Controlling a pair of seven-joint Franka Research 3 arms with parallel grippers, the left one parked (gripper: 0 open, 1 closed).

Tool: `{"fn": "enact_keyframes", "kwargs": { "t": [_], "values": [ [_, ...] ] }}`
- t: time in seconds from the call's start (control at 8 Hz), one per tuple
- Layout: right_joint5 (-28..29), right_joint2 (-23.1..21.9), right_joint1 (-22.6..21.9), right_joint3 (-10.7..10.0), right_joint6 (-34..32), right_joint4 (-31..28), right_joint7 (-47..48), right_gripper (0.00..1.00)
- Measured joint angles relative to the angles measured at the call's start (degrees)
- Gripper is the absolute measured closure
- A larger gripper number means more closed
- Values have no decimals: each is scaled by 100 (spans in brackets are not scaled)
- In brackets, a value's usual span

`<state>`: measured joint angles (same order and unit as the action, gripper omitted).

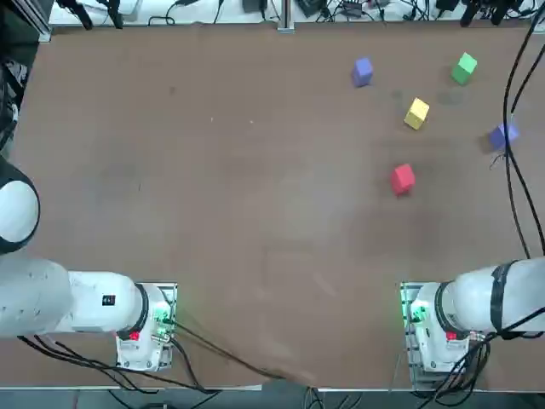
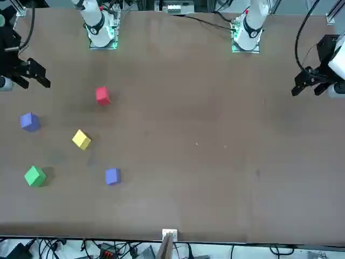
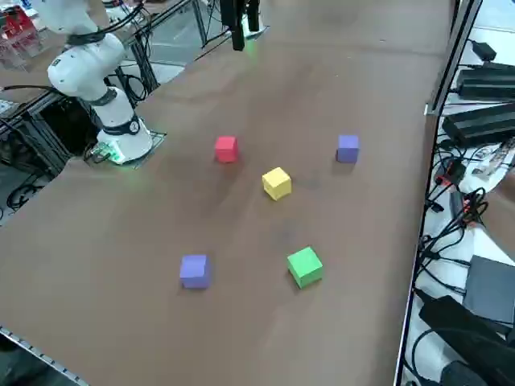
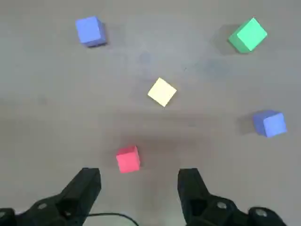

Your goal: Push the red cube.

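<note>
Yellow cube; green cube — tabletop.

The small cube nearest the robot's bases is plain pinkish-red. Beyond that red cube, a small matte cube is plain yellow, another plain green, and two are plain purple-blue. Under the red cube, the flat tabletop is brown; the pincer near it is black.
</note>
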<state>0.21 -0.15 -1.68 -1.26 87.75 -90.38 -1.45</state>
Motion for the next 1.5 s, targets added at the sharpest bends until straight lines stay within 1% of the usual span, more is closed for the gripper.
{"fn": "enact_keyframes", "kwargs": {
  "t": [0.38, 0.5, 0.62, 0.75, 0.88, 1.25, 1.5],
  "values": [
    [13, 11, -2, 1, 0, -2, 1, 0],
    [42, 54, -18, 17, 6, -23, 144, 0],
    [68, 132, -87, 46, 129, -118, 457, 0],
    [78, 213, -231, 68, 458, -333, 856, 0],
    [85, 276, -399, 92, 873, -703, 1256, 0],
    [91, 366, -1040, 123, 2057, -2177, 2970, 1],
    [92, 339, -1398, 128, 2722, -3051, 3951, 6]
  ]
}}
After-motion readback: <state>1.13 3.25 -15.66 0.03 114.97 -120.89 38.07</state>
